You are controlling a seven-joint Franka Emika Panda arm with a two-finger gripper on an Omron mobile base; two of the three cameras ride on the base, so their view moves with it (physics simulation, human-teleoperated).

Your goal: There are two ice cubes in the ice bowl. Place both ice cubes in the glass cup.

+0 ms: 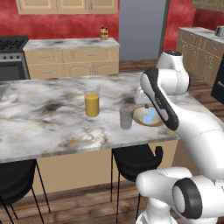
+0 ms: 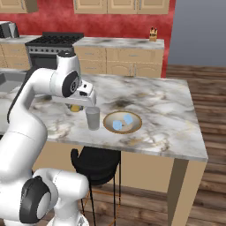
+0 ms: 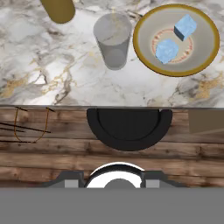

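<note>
The marble counter (image 2: 167, 114) is a long island with a straight near edge, and the task's things sit close to that edge. The wooden bowl (image 2: 134, 126) lies just short of it, with the glass cup (image 2: 92, 118) just beside it on the left, the two near each other but apart. To the right of the bowl the counter runs bare to its right end; beyond that is open wood floor (image 2: 207, 88). Farther in and left of the cup stands the taller juice glass (image 1: 92, 104), well back from the edge. A black stool (image 3: 128, 129) tucks under the near edge, below the cup and bowl.

The counter is white stone veined with grey and gold. The bowl is shallow and round, with a tan rim and a pale inside. Both ice cubes (image 3: 166, 50) (image 3: 185, 26) lie inside it, side by side near the middle: small pale-blue translucent blocks. The cup is a short grey see-through tumbler, upright; the hand view shows nothing in it.

The white arm rises from the base, bends at its dark elbow and carries the hand above the counter's near edge, above the cup and looking straight down. The gripper (image 3: 117, 183) hangs high above the stool and edge, touching nothing, its fingers spread apart with nothing between them.
</note>
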